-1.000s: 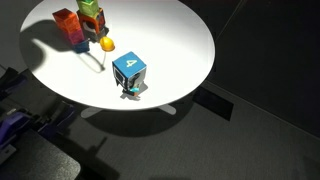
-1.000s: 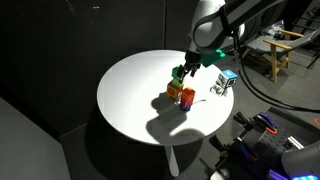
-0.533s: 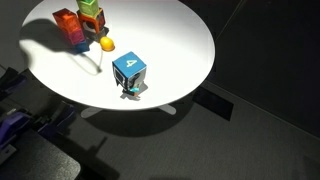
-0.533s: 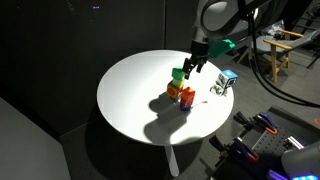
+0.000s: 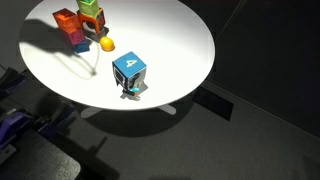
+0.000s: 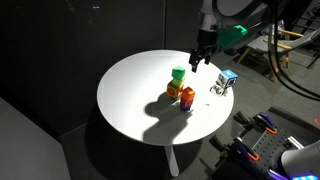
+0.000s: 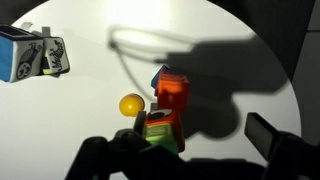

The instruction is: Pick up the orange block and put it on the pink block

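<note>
Nearest the camera in an exterior view, a big blue cube [image 5: 128, 72] printed with a white "4" stands close to the front edge of the round white counter [image 5: 170, 40]. The counter top is smooth and matte, and the cube rests on another small patterned block, well apart from everything else. Farther in lies a small rounded yellow piece [image 5: 107, 44], just beside a cluster of hard-edged little cubes. In that cluster the orange block [image 5: 65, 20] appears to sit on top of the pink block [image 5: 77, 39] (they are too small to make out the contact itself). Right next to them a green block [image 5: 88, 6] is stacked with a reddish-orange block [image 5: 98, 19]. This neighbouring stack and the yellow piece crowd the orange block's sides. The tool [image 6: 202, 60] hangs in the air above the counter, clear of the cluster and touching nothing. In the wrist view its dark fingers [image 7: 268, 136] stand wide apart with nothing between them.
</note>
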Motion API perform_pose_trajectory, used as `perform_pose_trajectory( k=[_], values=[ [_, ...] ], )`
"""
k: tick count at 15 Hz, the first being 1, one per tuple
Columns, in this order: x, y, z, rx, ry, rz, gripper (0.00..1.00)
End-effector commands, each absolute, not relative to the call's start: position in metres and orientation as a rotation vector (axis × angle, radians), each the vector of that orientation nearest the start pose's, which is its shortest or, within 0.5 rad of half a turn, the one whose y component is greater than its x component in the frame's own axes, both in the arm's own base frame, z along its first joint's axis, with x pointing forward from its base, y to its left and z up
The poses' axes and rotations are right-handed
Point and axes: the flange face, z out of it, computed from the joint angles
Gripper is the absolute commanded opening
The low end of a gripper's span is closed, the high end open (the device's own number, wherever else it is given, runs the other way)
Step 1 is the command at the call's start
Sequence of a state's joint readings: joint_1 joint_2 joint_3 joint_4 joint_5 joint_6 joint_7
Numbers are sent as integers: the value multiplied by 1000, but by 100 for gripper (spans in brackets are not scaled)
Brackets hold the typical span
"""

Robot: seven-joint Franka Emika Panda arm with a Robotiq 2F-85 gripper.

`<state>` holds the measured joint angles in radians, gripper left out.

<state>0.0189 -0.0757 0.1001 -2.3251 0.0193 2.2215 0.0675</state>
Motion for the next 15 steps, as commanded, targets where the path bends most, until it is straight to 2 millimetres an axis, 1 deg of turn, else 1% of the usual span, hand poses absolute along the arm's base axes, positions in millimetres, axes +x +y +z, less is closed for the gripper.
perform_pose_trajectory(
  k=[1,4,5,8,15],
  values=[
    [475,59,385,-3179,-11,51,100],
    [471,59,391,-3176,-20,58,100],
    [481,57,384,-3162,-37,56,100],
    [478,57,387,-3163,-37,56,100],
    [477,57,385,-3164,-38,62,100]
  ],
)
